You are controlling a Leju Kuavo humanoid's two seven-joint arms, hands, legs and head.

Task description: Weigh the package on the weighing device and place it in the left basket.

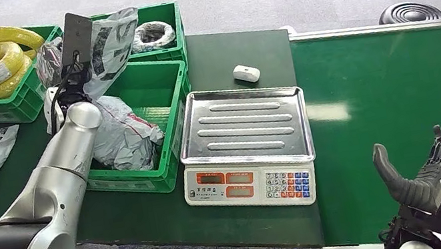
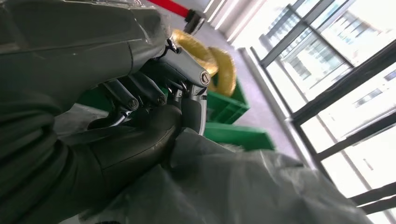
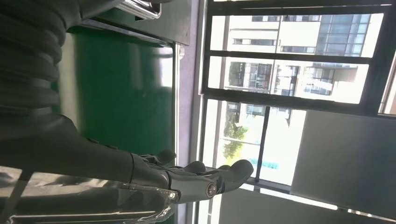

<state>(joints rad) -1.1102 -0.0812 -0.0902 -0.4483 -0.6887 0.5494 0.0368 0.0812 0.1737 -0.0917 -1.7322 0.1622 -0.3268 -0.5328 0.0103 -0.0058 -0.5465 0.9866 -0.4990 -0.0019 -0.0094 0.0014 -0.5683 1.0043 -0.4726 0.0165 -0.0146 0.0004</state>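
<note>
**Left robot hand holding the package over the left basket**

The scale (image 1: 246,150) is sitting at the near middle of the counter (image 1: 239,50), its steel tray lying bare and its keypad reaching almost to the near edge. Just to its left, nearly touching, the basket (image 1: 159,97) is standing with its far end open, while a crumpled grey bag (image 1: 125,137) is filling its near half. To the right, the green belt (image 1: 394,88) is stretching out broad and flat, giving plenty of free room.

The left arm (image 1: 59,185) is reaching up from the near left, its silver forearm slanting toward the far side above the basket's left rim. The left robot hand (image 2: 154,100) is gripping the package (image 1: 99,43), fingers and thumb pinching the grey plastic, which is hanging above the basket's far left corner.

The right robot hand (image 1: 430,160) is hovering over the near right of the belt, palm turned up, fingers spread apart and pointing away, holding nothing. A small white object (image 1: 246,73) is lying on the counter beyond the scale.
</note>
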